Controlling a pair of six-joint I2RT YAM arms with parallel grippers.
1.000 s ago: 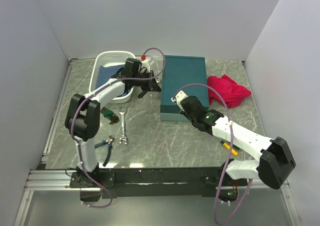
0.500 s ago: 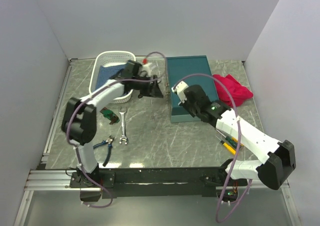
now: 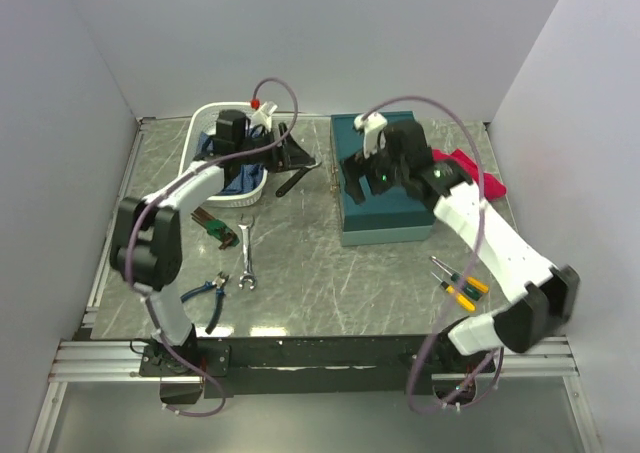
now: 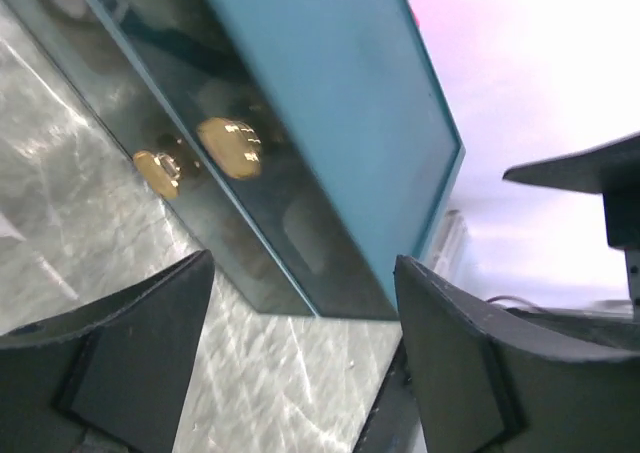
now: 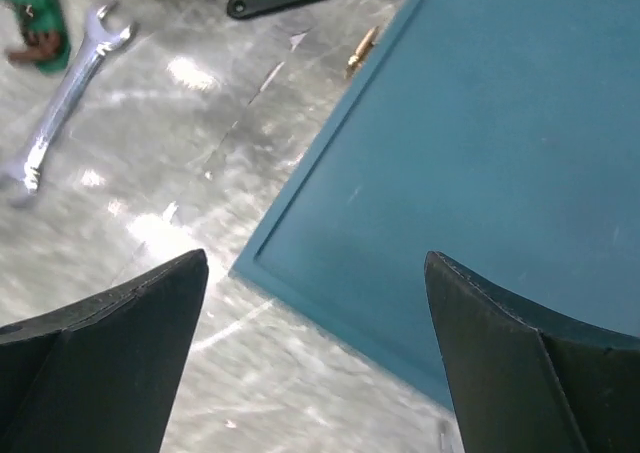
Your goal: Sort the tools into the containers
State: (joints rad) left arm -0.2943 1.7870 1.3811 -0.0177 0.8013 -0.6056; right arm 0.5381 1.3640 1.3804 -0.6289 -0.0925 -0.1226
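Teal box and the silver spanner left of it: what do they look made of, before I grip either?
The teal box is probably painted sheet metal: flat matte lid, crisp raised rim, and brass-coloured fittings on its glossier side wall. The silver spanner looks like polished, likely chromed, steel, with bright glints along its shaft.

The grey marbled desk carries a teal box, with a white basket and a dark-handled wrench to its left. Nearer lie a silver spanner, blue-handled pliers and, on the right, screwdrivers.
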